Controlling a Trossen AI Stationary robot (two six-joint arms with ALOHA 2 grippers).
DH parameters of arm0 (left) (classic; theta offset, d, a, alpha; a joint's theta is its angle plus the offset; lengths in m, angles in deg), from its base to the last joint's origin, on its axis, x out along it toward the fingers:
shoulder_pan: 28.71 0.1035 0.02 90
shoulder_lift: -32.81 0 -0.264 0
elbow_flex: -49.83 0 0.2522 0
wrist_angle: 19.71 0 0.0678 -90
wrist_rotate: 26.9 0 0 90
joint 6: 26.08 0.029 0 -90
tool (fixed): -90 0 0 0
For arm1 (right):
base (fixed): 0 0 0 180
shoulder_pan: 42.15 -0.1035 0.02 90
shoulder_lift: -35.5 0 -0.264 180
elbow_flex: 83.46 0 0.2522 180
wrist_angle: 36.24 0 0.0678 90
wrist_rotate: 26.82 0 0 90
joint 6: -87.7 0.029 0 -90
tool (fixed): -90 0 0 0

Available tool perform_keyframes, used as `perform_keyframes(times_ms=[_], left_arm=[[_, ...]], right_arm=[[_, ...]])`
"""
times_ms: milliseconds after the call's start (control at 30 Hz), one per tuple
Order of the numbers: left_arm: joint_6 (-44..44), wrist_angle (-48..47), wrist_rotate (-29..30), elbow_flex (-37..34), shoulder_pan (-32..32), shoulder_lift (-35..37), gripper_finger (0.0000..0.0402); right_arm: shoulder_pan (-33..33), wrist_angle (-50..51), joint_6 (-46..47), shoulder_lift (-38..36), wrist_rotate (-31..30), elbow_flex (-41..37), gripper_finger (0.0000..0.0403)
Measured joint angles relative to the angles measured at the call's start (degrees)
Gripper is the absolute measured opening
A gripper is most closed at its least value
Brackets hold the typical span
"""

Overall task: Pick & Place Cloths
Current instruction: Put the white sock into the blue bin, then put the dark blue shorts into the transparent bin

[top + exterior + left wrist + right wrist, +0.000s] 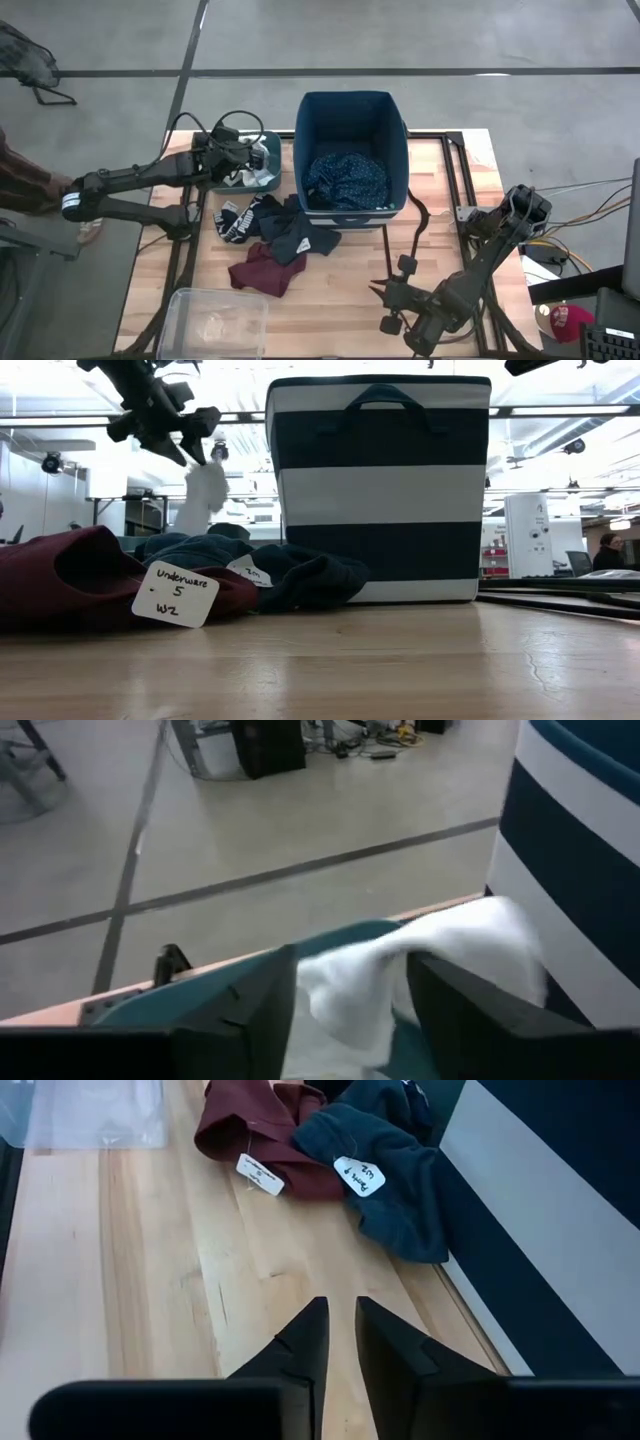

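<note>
My left gripper hovers over the teal bin, shut on a white cloth. A navy patterned cloth lies inside the navy-and-white striped bin. On the table, in front of that bin, lies a pile: a black cloth with white logo, a dark navy cloth and a maroon cloth, some with paper tags. My right gripper waits shut over the table's near right part. My left gripper has a bunched part of the white cloth between its two fingers, coming from above. One fold spills over the other finger. The cloth hangs below the gripper, and its lower end drops behind the pile toward the teal bin.
A clear plastic bin sits at the table's near left corner. The tall striped bin stands at the far middle, close beside the teal bin. Bare wood lies between the pile and my right arm. A person's leg shows at the left.
</note>
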Motion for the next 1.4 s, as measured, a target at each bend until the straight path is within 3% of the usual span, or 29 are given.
perform_keyframes(times_ms=[133, 300, 533, 633, 933, 1067, 1200, 1400], left_arm=[[-0.83, 0.10, -4.82, 0.00, -0.05, 0.07, 0.0224], [-0.22, 0.45, -10.42, 0.00, -0.27, 0.33, 0.0229], [3.22, 0.72, -27.32, -0.99, -3.96, 0.31, 0.0229], [3.34, 2.11, -31.71, -1.83, -7.87, 0.33, 0.0229], [4.96, 6.94, -32.27, -3.75, -25.09, -0.69, 0.0229], [3.15, 11.37, -27.42, -4.75, -31.36, -3.37, 0.0229], [2.08, 11.53, -23.34, -5.59, -33.11, -7.63, 0.0229], [0.54, 11.56, -25.89, -5.89, -33.04, -15.01, 0.0229]], right_arm=[[0.00, -0.28, -0.01, 0.00, 0.02, -0.48, 0.0043], [0.14, -1.32, -0.02, 0.00, 0.02, -1.21, 0.0050], [0.15, -1.65, -0.02, 0.00, 0.04, -1.62, 0.0070], [0.15, -2.15, -0.04, -0.02, -0.19, -1.62, 0.0079], [0.15, -3.02, -0.13, -0.02, -0.87, -1.64, 0.0102], [0.15, -3.02, -0.13, -0.02, -1.29, -1.64, 0.0107], [0.15, -3.08, -0.13, -0.02, -1.44, -1.64, 0.0103], [0.09, -3.23, -0.09, -0.02, -1.44, -1.70, 0.0079]])
